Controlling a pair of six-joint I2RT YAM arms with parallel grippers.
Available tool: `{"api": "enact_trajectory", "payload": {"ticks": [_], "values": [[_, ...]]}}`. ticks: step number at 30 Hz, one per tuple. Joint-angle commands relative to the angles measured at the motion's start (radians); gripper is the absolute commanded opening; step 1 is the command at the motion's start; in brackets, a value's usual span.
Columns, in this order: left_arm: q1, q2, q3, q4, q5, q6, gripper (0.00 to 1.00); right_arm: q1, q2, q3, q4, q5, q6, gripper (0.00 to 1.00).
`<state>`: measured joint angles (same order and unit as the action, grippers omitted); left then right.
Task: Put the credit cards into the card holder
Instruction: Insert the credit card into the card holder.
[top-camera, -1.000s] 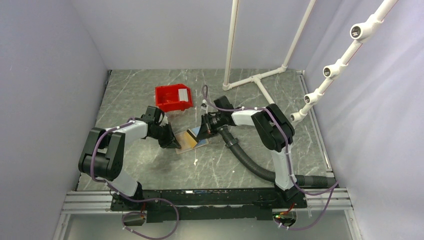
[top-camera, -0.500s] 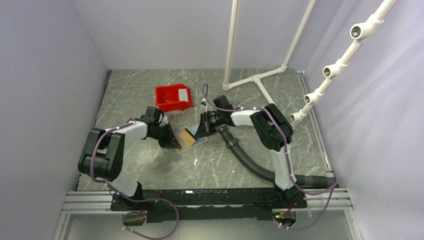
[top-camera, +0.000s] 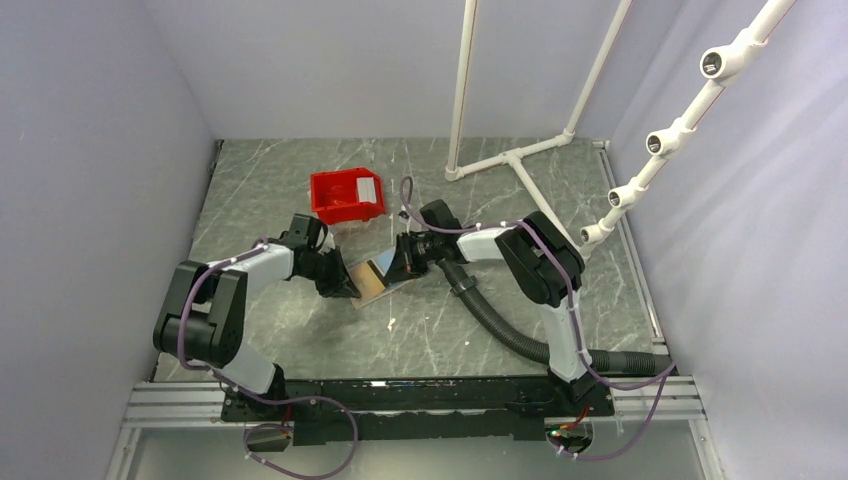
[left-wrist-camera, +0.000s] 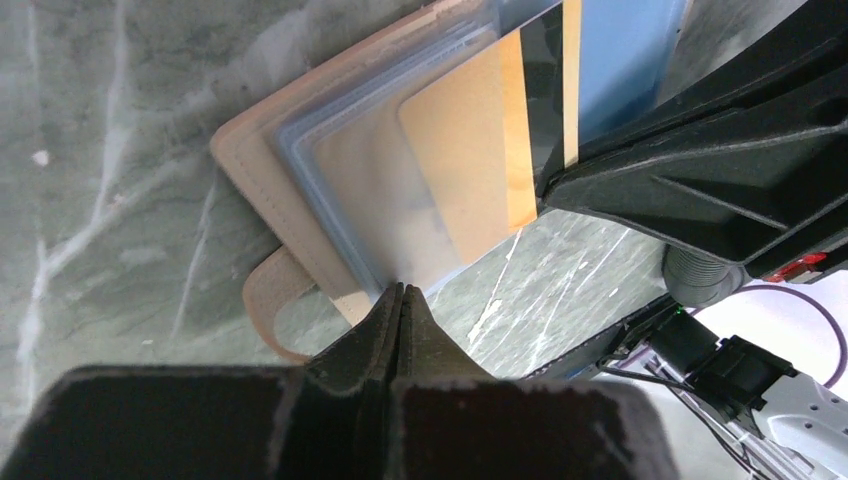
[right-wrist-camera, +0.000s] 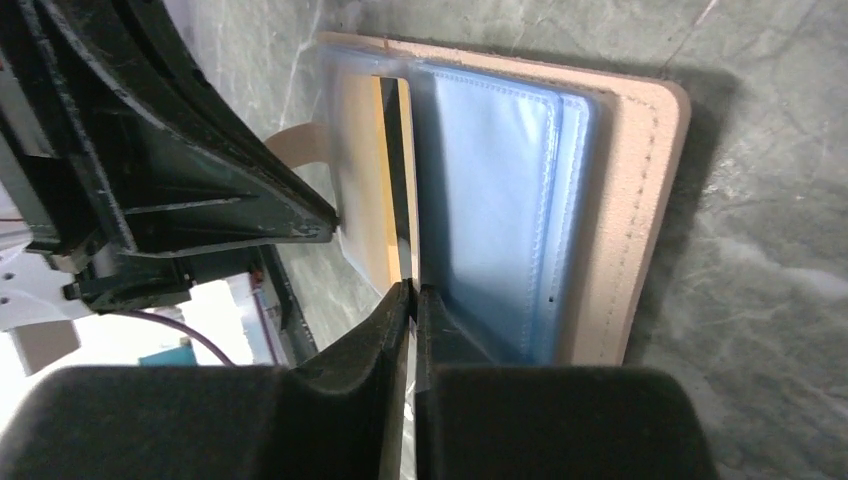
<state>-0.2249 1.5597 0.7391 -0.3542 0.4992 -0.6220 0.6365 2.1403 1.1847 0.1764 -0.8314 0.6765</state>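
**Gold card half-seated in holder, both claws shut or nearly shut**

- The tan, flat, stitched rectangular card holder (top-camera: 372, 280) is lying open on the grey marbled tabletop (top-camera: 300, 330), mid-workspace, between the two arms and just in front of the red plastic bin (top-camera: 316, 195).
- Its clear and pale blue plastic pockets (right-wrist-camera: 500, 200) are fanning out over the tan backing. Its strap tab (left-wrist-camera: 265, 300) is sticking out at one edge.
- The gold-brown card with the black stripe (left-wrist-camera: 470, 160) is sitting partly inside a clear pocket. The plain end is showing through frosted film, and the stripe end is poking out toward the right arm.
- The right claw (right-wrist-camera: 412, 295) is nearly shut on that exposed edge of the card. The card is running straight into its fingertips in the right wrist view.
- The left claw (left-wrist-camera: 400, 295) is pressing its tips fully together, right at the corner of the clear pocket on the opposite side of the holder. I cannot tell whether film is caught between the tips.
- In the top view the two claws are facing each other across the holder, left one (top-camera: 345, 288) and right one (top-camera: 395, 265), both low over the tabletop.
- A pale flat piece is sitting in the right end of the bin, too small to identify.
- A black corrugated hose (top-camera: 490, 315) is trailing across the tabletop from the right arm toward the near right corner.
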Motion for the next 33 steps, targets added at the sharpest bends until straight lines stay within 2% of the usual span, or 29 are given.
{"api": "enact_trajectory", "payload": {"ticks": [1,5,8,10,13,16,27,33], "values": [[-0.001,-0.093,0.019,-0.073,-0.066,0.008,0.07,0.015,-0.074,0.060,-0.180,0.144,-0.170,0.11],[0.009,-0.163,0.062,-0.137,-0.089,0.018,0.26,0.015,-0.083,0.125,-0.332,0.197,-0.296,0.23],[0.018,-0.192,0.078,-0.168,-0.120,0.023,0.27,0.017,-0.100,0.123,-0.354,0.221,-0.330,0.31],[0.022,-0.200,0.074,-0.178,-0.149,0.025,0.24,0.018,-0.098,0.135,-0.362,0.224,-0.348,0.33],[0.025,-0.172,0.062,-0.184,-0.189,0.029,0.09,0.020,-0.075,0.170,-0.365,0.216,-0.356,0.34],[0.025,-0.107,0.040,-0.173,-0.206,0.031,0.00,0.026,-0.038,0.210,-0.375,0.206,-0.361,0.31],[0.011,0.007,-0.033,-0.057,-0.214,0.003,0.00,0.092,0.042,0.308,-0.383,0.183,-0.317,0.23],[-0.005,-0.012,-0.051,-0.035,-0.212,-0.019,0.00,0.152,-0.006,0.247,-0.243,0.160,-0.188,0.17]]}}
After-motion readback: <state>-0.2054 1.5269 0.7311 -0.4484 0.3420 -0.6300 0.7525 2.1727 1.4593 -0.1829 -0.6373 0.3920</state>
